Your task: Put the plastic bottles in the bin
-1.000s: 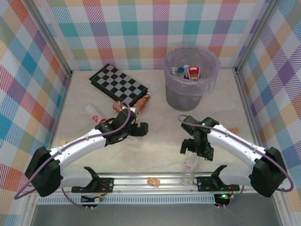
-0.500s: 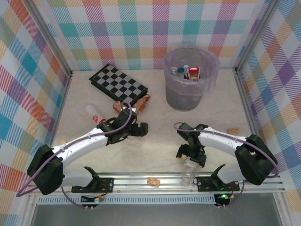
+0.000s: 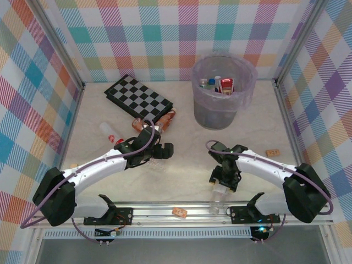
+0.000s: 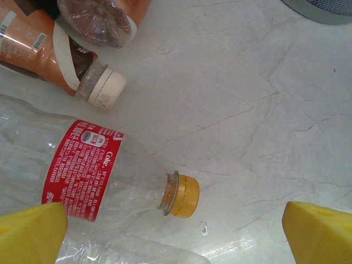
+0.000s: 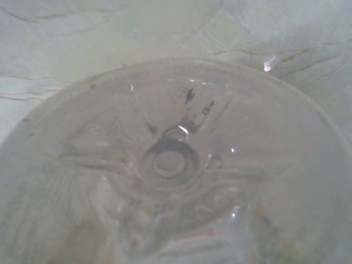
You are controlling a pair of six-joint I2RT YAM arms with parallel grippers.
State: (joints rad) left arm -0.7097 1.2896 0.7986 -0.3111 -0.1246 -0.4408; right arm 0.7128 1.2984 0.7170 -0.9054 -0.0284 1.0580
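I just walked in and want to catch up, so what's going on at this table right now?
Two robot arms are sorting plastic bottles into the purple bin, which already holds several. The left gripper hovers, jaws wide open, over a red-labelled bottle lying on the table. The right gripper is down on a clear bottle near the front edge; whether it grips it is unclear.

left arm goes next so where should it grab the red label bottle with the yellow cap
Probably the neck behind the yellow cap, from straight above: the bottle lies flat on its side, and another clear bottle crowds its body.
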